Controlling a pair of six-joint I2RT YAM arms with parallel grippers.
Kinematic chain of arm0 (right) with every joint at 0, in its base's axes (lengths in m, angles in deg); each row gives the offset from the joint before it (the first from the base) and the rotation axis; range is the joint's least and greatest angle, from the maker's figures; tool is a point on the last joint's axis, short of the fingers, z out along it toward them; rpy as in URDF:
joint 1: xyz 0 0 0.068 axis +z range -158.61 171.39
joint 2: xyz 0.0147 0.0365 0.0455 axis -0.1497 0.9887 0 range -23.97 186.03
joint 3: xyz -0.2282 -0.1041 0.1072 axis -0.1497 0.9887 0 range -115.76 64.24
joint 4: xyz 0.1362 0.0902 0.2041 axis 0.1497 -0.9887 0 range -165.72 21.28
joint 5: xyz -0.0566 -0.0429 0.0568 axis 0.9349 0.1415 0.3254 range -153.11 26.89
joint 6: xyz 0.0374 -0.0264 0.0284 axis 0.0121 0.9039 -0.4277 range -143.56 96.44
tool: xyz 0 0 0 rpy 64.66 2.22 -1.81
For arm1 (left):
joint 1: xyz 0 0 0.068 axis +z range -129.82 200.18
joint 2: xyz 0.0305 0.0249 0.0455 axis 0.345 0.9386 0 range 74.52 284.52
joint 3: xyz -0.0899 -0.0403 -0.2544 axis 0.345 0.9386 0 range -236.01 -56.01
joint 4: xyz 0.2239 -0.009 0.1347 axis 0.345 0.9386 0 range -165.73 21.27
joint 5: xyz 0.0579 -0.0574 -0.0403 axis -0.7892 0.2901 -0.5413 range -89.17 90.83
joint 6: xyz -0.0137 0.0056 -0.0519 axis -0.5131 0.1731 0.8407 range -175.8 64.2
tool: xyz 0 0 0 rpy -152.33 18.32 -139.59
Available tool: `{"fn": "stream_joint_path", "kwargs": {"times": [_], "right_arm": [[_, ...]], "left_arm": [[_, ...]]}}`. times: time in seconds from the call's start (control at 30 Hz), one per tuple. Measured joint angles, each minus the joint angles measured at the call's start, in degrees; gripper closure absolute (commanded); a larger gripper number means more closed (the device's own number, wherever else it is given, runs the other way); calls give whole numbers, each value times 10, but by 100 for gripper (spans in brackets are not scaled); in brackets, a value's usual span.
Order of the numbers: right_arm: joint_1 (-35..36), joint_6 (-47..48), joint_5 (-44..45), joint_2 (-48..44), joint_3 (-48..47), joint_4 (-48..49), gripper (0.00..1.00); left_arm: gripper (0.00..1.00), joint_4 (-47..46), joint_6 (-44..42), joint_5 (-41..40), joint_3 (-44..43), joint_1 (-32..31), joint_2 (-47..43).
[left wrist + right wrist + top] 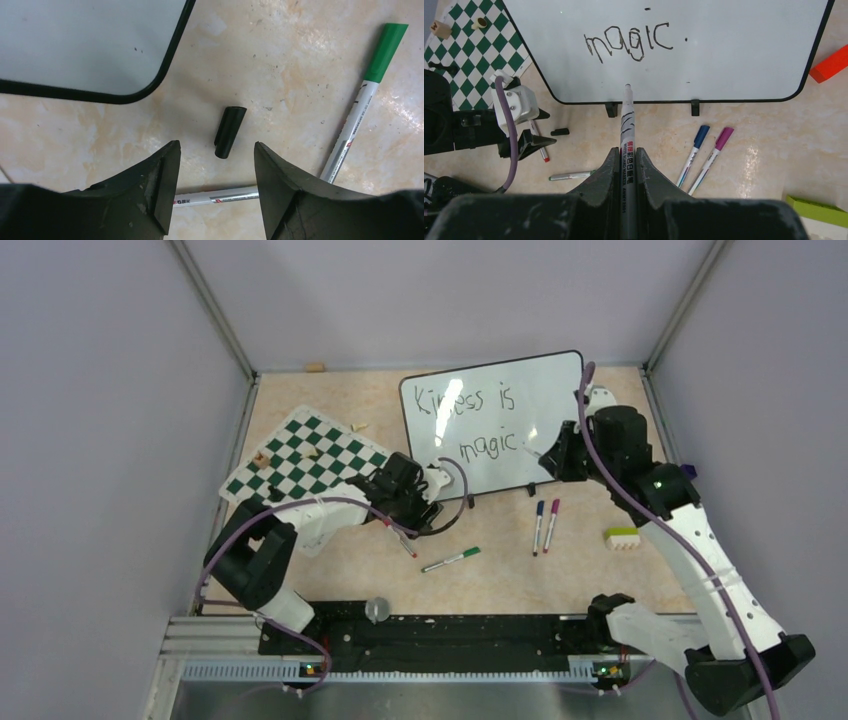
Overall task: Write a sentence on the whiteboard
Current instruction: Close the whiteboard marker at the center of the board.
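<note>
**Grip states.** The right gripper (627,152) is clenched on the pen (627,120). The barrel runs straight out between the jaws and the bare tip is over the white surface of the whiteboard (550,390), just past the near frame. Held this way, the tip sits clear of the surface, so it marks nothing. The left gripper (216,145) is released. Its jaws stand apart over the table (580,580) and grip nothing, and the black cap (230,131) lies loose between and just ahead of the fingertips. This placement suits a pick-up of the cap, probably to recap the pen.

**Task item.** The whiteboard stands tilted on its two feet at the far centre of the table. The sentence (490,400) fills two lines and ends in a full stop. Judged from that, the writing is complete.

**Surroundings.**
- Red pen (540,147): lies under the left jaws, near the cap. It could be caught in a grasp aimed at the cap.
- Green pen (360,110): right of the cap, apart from it.
- Blue pen (691,155) and purple pen (711,157): side by side, near of the board's right foot.
- Chess mat (310,460): left of the board, carrying a few small pieces.
- Green-topped block (621,537): near right of the board.
- Orange block (831,62): beside the board's right edge.
</note>
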Motion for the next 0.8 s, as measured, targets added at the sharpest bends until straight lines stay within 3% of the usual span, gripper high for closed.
{"fn": "stream_joint_path", "kwargs": {"times": [0.5,0.8], "right_arm": [[0,-2,32,-20,0,-12,100],[0,8,34,2,-16,-16,100]], "left_arm": [[48,18,-36,-18,-29,-28,42],[91,56,-35,-39,-100,-38,108]]}}
